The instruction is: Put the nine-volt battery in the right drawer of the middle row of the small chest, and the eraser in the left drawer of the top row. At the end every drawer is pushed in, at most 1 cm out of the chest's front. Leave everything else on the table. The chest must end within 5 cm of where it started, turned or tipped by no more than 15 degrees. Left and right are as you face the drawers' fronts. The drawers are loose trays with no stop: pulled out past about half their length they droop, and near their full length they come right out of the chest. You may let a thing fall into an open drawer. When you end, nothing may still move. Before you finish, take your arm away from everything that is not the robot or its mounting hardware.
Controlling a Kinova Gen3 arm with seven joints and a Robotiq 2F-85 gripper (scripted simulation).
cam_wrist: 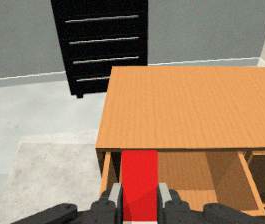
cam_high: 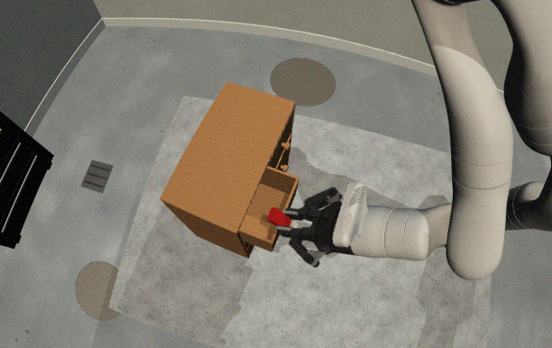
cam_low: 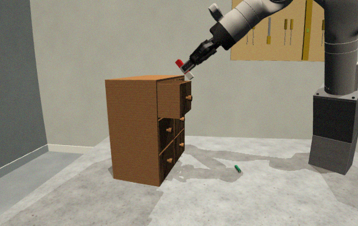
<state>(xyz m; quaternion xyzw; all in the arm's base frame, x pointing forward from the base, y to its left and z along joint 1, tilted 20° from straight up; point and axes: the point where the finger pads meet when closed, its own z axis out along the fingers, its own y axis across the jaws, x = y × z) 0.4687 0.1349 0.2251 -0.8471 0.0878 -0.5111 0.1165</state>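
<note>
My gripper (cam_high: pixel 283 220) (cam_low: pixel 186 67) (cam_wrist: pixel 139 196) is shut on the red and white eraser (cam_high: pixel 278 217) (cam_low: pixel 179 62) (cam_wrist: pixel 139 172). The eraser is tilted, its red end toward the chest, above the open left drawer of the top row (cam_high: pixel 274 196) (cam_low: pixel 168 100) (cam_wrist: pixel 185 175), near that drawer's left wall. The visible drawer floor is bare. The chest (cam_high: pixel 228 158) (cam_low: pixel 133 129) (cam_wrist: pixel 193 105) stands upright. The right drawer of the middle row, with its knob (cam_low: pixel 182 119), looks pushed in; its front is mostly hidden. The nine-volt battery is not visible in any view.
A small green cylinder (cam_low: pixel 237 168) lies on the floor (cam_low: pixel 212 199) in front of the chest. Both left drawers below the open one look pushed in. The open drawer juts out from the chest's front. The top right drawer's state is unclear.
</note>
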